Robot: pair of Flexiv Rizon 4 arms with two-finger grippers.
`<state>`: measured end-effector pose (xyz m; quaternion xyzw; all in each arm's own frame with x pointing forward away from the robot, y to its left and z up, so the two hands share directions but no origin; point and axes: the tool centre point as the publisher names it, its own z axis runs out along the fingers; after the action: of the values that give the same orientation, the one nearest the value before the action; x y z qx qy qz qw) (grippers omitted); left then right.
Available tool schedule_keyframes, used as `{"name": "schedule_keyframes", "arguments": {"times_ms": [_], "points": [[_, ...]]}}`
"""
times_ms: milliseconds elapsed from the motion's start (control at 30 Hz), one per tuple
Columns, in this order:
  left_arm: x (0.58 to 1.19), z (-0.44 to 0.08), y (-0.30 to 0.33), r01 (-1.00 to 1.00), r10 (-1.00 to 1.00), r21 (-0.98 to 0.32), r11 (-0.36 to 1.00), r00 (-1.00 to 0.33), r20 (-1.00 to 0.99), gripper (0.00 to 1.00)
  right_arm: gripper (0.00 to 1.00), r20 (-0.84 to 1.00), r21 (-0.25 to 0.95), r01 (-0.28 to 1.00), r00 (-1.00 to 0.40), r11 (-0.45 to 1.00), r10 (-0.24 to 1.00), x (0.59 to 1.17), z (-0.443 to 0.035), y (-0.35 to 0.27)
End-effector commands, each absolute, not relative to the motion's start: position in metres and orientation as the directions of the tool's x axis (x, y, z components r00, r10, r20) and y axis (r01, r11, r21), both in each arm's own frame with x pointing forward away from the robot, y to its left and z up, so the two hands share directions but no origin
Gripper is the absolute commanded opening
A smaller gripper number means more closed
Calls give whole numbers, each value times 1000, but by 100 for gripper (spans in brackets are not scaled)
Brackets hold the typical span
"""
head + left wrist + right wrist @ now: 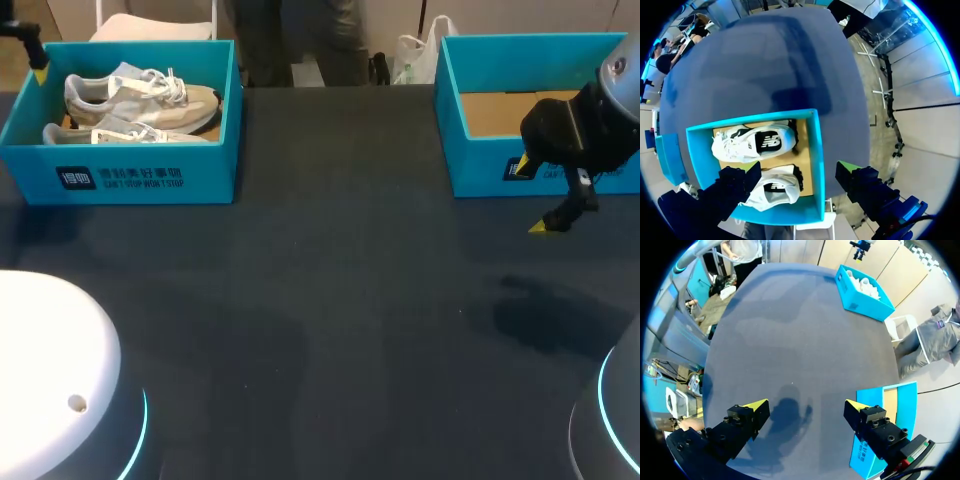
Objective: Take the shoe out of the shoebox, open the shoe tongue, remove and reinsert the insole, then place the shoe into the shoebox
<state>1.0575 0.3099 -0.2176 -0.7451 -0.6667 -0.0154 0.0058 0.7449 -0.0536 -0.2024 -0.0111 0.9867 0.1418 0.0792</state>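
A blue shoebox [130,180] stands at the table's far left with two pale sneakers in it, one [140,98] behind the other [125,133]. The left wrist view looks straight down on them: a white sneaker [752,142] with a dark side patch, and a second sneaker [775,187] nearer the fingers. My left gripper [797,172] hovers open above the box wall [817,160] with nothing held; in the head view only its edge [36,60] shows. My right gripper [530,195] hangs open and empty over the table at the right, also shown as [806,405].
A second blue box [480,165] with a bare cardboard floor stands at the far right, just behind my right gripper and beside one of its fingers [900,400]. The dark tabletop [340,280] stretches between the two boxes.
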Motion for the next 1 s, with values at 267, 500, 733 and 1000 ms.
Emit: {"name": "schedule_keyframes", "arguments": {"times_ms": [267, 500, 733, 1000], "points": [[1034, -229, 304, 988, 988, 19, -153, 153, 23, 100, 100, -159, 276, -44, -987, 960, 1, 746, -203, -53], [1023, -247, 298, 984, 984, 0, -177, 177, 1, 71, 100, -159, 276, -44, -987, 960, 1, 746, -203, -53], [1027, -262, 294, 987, 987, 4, -163, 163, -7, 55, 100, -159, 276, -44, -987, 960, 1, 746, -203, -53], [1036, -282, 293, 989, 990, 41, -144, 144, -2, 55, 100, -159, 276, -44, -987, 960, 1, 746, -203, -53]]}}
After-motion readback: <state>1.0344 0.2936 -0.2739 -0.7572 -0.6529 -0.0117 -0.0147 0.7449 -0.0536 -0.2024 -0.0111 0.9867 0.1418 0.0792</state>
